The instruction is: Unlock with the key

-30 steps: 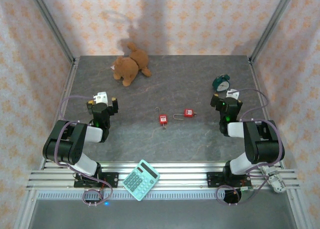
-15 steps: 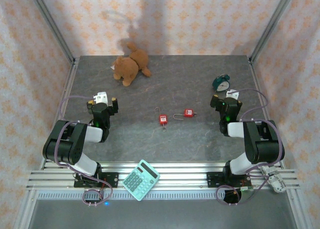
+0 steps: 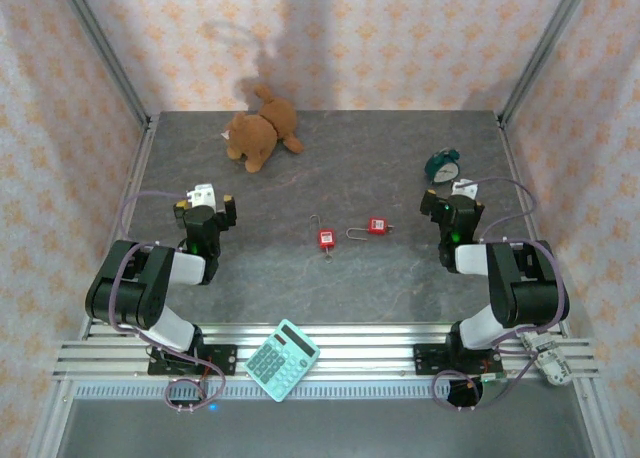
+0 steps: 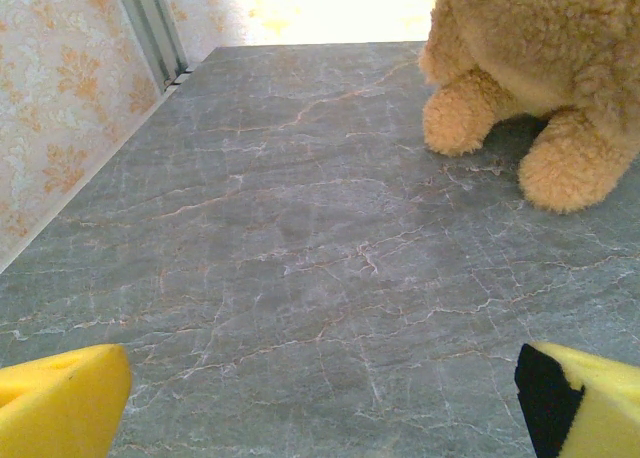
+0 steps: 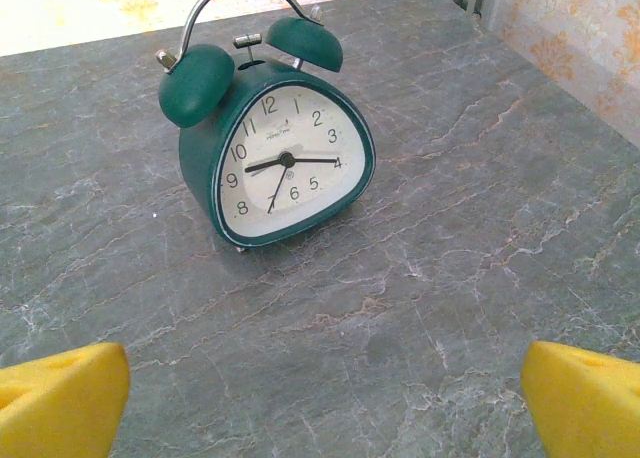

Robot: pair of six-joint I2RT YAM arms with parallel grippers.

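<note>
Two small red padlocks lie mid-table in the top view, one (image 3: pixel 326 238) with its thin shackle pointing away, the other (image 3: pixel 376 226) with its shackle pointing left. A small metal bit sticks out below the first one; I cannot tell whether it is the key. My left gripper (image 3: pixel 205 210) hovers at the left, well apart from them, open with bare table between its yellow fingertips (image 4: pixel 60 403). My right gripper (image 3: pixel 452 206) hovers at the right, also open, with nothing between its fingertips (image 5: pixel 580 398).
A brown teddy bear (image 3: pixel 260 130) lies at the back left, ahead of the left gripper (image 4: pixel 540 78). A green alarm clock (image 3: pixel 443 165) stands just beyond the right gripper (image 5: pixel 275 148). A teal calculator (image 3: pixel 283 359) lies on the front rail. Patterned walls enclose the table.
</note>
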